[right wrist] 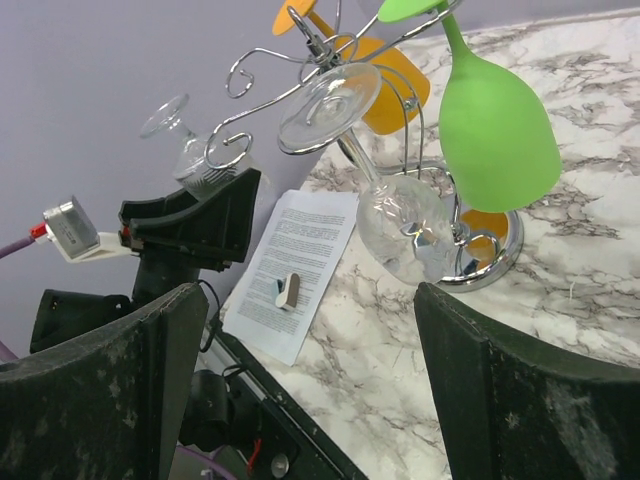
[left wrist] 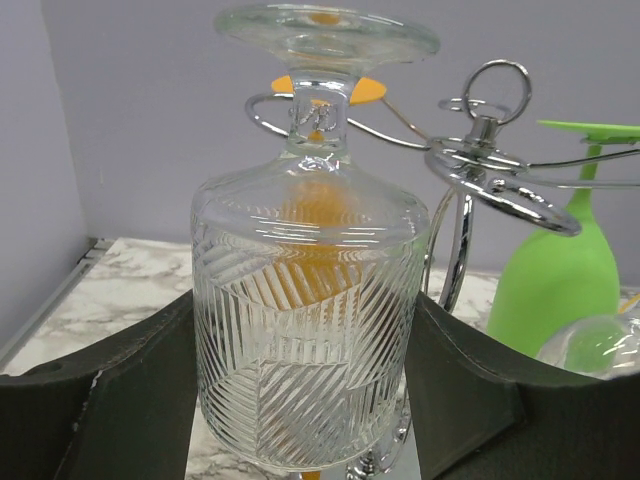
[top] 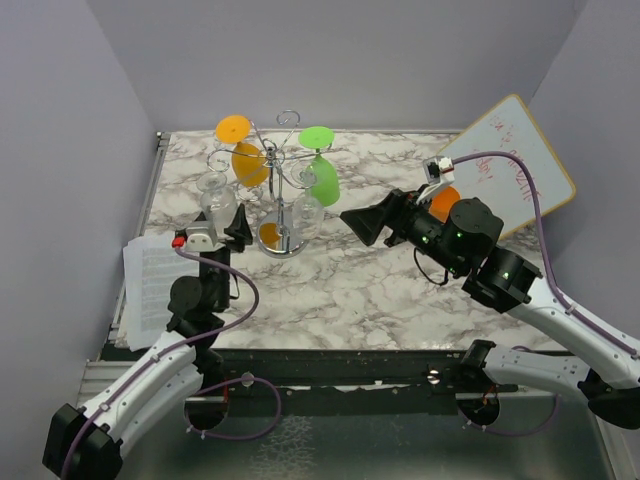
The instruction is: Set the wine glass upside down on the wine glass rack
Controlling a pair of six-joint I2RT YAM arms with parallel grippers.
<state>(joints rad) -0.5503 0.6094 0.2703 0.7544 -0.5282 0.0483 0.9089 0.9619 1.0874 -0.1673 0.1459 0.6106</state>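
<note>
The wine glass (left wrist: 305, 330) is clear and ribbed and hangs upside down, foot on top. Its stem is not yet inside a curled arm of the silver wire rack (left wrist: 470, 165). My left gripper (left wrist: 305, 410) is shut on its bowl, a finger touching each side. In the top view the left gripper (top: 222, 218) holds the glass (top: 215, 195) at the rack's (top: 283, 205) left side. An orange glass (top: 247, 160), a green glass (top: 322, 178) and a clear glass (top: 306, 215) hang on the rack. My right gripper (top: 357, 222) is open and empty, right of the rack, and is also open in its own view (right wrist: 315, 395).
A printed sheet of paper (top: 150, 285) lies at the table's left edge with a small block (right wrist: 288, 290) on it. A whiteboard (top: 510, 160) leans at the back right. The rack's round chrome base (right wrist: 500, 255) stands mid-table. Grey walls close in on the left, back and right.
</note>
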